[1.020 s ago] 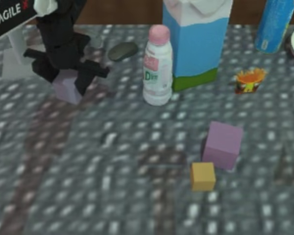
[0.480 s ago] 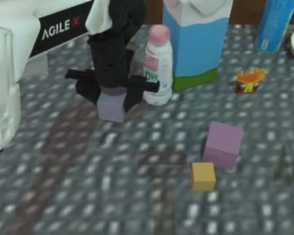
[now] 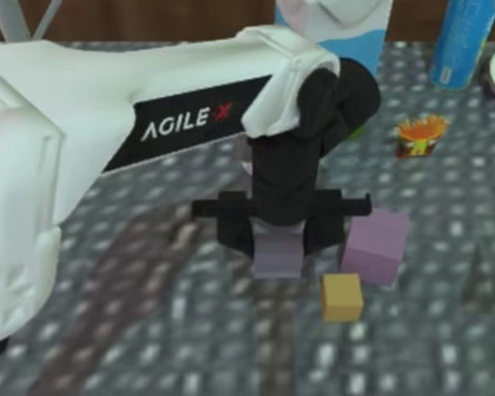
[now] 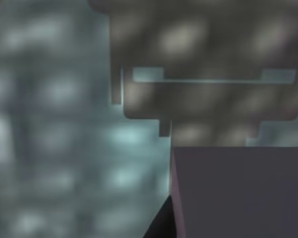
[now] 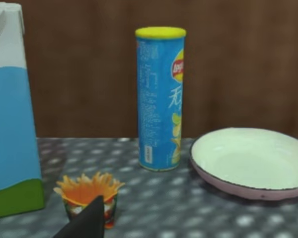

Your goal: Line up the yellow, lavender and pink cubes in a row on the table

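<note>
Your left end effector (image 3: pixel 278 239) has carried the lavender cube (image 3: pixel 278 256), pinched, from the table's (image 3: pixel 148 346) far-left area to mid-table, just beside the pink cube (image 3: pixel 374 245) and yellow cube (image 3: pixel 341 297); moving it down toward the front, beside the yellow cube, comes next.

My left hand (image 3: pixel 279 235) grips the pale lavender cube (image 3: pixel 278 256) between its fingers, just at nine o'clock of the larger pink cube (image 3: pixel 374 243). The small mustard-yellow cube (image 3: pixel 341 297) sits on the tabletop (image 3: pixel 148 330), at the pink cube's seven o'clock.

Simulated tabletop (image 3: pixel 148 346) with groceries
</note>
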Robot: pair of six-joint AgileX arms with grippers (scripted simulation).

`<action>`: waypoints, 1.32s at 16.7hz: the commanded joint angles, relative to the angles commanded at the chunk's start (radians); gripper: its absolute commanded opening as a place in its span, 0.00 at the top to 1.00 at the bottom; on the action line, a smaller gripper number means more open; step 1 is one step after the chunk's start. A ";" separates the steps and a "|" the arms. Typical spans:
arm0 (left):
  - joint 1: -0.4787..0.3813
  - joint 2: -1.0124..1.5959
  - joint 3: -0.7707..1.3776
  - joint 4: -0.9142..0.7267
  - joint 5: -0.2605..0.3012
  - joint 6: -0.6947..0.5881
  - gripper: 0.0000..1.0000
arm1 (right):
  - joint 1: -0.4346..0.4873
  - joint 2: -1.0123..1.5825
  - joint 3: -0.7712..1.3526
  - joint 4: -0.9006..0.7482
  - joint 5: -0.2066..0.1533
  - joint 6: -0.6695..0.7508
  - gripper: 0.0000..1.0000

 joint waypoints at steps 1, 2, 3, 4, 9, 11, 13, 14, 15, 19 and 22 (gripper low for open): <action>-0.021 -0.012 -0.012 0.005 -0.001 -0.028 1.00 | 0.000 0.000 0.000 0.000 0.000 0.000 0.00; -0.034 -0.021 -0.020 0.009 -0.003 -0.045 1.00 | 0.000 0.000 0.000 0.000 0.000 0.000 0.00; -0.039 -0.025 -0.023 0.011 -0.003 -0.052 1.00 | 0.000 0.000 0.000 0.000 0.000 0.000 0.00; -0.039 -0.025 -0.023 0.011 -0.003 -0.052 1.00 | 0.000 0.000 0.000 0.000 0.000 0.000 0.00; -0.036 -0.016 -0.034 0.026 -0.002 -0.048 1.00 | 0.000 0.000 0.000 0.000 0.000 0.000 0.00; -0.038 0.001 -0.074 0.083 -0.001 -0.046 1.00 | 0.000 0.000 0.000 0.000 0.000 0.000 0.00; -0.038 0.024 -0.123 0.162 -0.001 -0.047 1.00 | 0.000 0.000 0.000 0.000 0.000 0.000 0.00; -0.038 0.034 -0.146 0.199 -0.001 -0.048 1.00 | 0.000 0.000 0.000 0.000 0.000 0.000 0.00; -0.038 0.044 -0.165 0.227 -0.002 -0.049 1.00 | 0.000 0.000 0.000 0.000 0.000 0.000 0.00; -0.038 0.055 -0.182 0.250 -0.002 -0.050 1.00 | 0.000 0.000 0.000 0.000 0.000 0.000 0.00; -0.038 0.055 -0.182 0.250 -0.002 -0.050 0.85 | 0.000 0.000 0.000 0.000 0.000 0.000 0.00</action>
